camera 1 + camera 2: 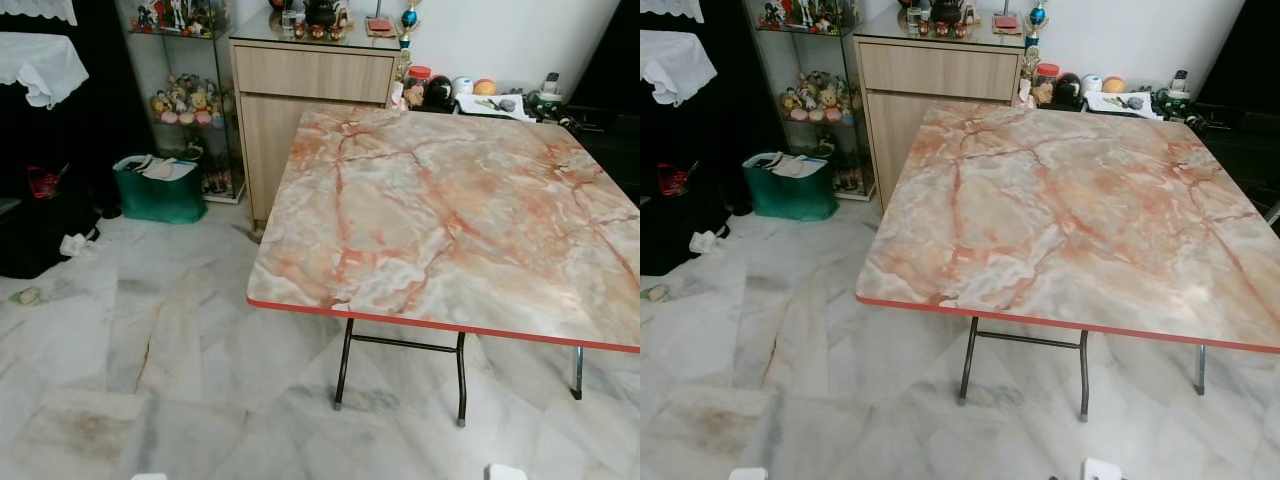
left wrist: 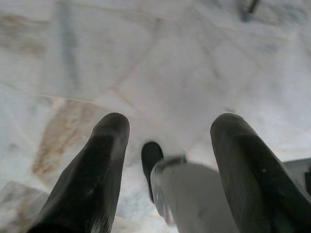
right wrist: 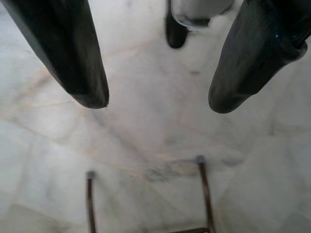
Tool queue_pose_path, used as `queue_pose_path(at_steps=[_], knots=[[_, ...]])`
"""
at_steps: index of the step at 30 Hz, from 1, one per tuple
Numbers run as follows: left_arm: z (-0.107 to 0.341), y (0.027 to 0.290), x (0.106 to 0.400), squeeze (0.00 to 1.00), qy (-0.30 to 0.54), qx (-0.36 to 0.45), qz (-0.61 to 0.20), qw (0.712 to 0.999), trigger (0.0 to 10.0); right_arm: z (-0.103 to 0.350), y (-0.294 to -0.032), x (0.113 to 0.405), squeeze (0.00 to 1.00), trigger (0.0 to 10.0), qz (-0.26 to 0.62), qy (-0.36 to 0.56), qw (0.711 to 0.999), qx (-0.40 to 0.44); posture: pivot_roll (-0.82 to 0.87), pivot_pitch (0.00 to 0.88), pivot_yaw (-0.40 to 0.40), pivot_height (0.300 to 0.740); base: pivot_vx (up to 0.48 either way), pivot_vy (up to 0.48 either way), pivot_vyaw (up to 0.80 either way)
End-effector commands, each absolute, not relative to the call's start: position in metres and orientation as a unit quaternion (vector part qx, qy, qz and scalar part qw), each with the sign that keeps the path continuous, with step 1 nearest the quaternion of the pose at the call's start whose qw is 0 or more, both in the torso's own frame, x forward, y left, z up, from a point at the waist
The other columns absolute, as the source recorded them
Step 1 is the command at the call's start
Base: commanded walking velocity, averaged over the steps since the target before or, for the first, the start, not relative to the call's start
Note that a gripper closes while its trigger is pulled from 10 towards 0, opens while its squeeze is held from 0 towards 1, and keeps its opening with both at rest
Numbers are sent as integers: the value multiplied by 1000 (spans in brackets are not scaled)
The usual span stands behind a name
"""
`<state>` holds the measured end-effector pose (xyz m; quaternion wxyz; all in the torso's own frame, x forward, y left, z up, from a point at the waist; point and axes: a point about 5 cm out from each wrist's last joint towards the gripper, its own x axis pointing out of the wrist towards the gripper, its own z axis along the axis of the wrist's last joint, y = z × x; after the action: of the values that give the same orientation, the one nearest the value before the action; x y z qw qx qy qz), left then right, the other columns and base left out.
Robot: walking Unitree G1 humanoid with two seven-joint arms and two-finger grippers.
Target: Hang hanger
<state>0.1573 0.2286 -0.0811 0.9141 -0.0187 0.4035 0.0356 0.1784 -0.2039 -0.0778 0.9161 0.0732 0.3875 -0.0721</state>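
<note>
My left gripper (image 2: 170, 127) hangs open over the pale marble floor (image 2: 160, 63), nothing between its black fingers (image 2: 104, 165). My right gripper (image 3: 158, 103) is also open and empty, pointing down at the floor near the table's thin metal legs (image 3: 204, 194). Part of my own white leg (image 2: 194, 199) and dark foot (image 3: 175, 34) sits between the fingers in both wrist views. Ahead stands a folding table with a pink marble-patterned top and red edge (image 1: 455, 215).
Behind the table is a wooden cabinet (image 1: 310, 90) with ornaments on top. A glass shelf of figurines (image 1: 185, 100) and a green basket (image 1: 160, 190) stand to its left, dark furniture (image 1: 35, 230) further left. Open floor (image 1: 150, 380) lies at the front left.
</note>
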Motion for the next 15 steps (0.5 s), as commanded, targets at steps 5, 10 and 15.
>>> queue_pose_path(at_steps=[5, 10, 15], knots=[[-87, 231, 147, 0, 431, -14, 39, 901, 10000, -82, -210, 168, 0, 10000, -79, 402, 910, 69, 102, 85, -54, 740, 0, -433, -308], [-89, 235, 140, 0, 442, -14, 47, 896, 10000, -82, -210, 169, 0, 10000, -78, 396, 912, 73, 107, 88, -57, 740, 0, -431, 0], [-90, 237, 134, 0, 451, -16, 54, 891, 10000, -82, -211, 169, 0, 10000, -78, 398, 911, 72, 106, 86, -61, 740, 0, -431, 0]])
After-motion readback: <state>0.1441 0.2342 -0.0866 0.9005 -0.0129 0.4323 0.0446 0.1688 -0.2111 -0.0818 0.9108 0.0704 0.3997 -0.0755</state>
